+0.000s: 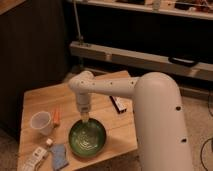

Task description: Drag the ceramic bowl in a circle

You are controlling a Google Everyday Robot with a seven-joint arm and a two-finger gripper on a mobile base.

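Jaws: cannot tell whether they are apart or closed, they are hidden at the tip. The gripper points straight down at the far rim of the ceramic bowl, tip at or just inside the rim, contact not clear. White arm comes in from the right, elbow bent over the middle of the wooden table, big white body section filling the right side of the view. The bowl is dark green, glossy, with a lighter speckled inside; it sits upright on the table near the front edge, slightly right of centre. Left of the bowl, apart from it, a small translucent white cup stands upright. Between cup and bowl, closer to the cup, a thin orange object lies on the wood. Front left corner: a blue cloth-like piece just beside the bowl, and a white packet at the table edge. A dark flat item lies on the table behind the arm.
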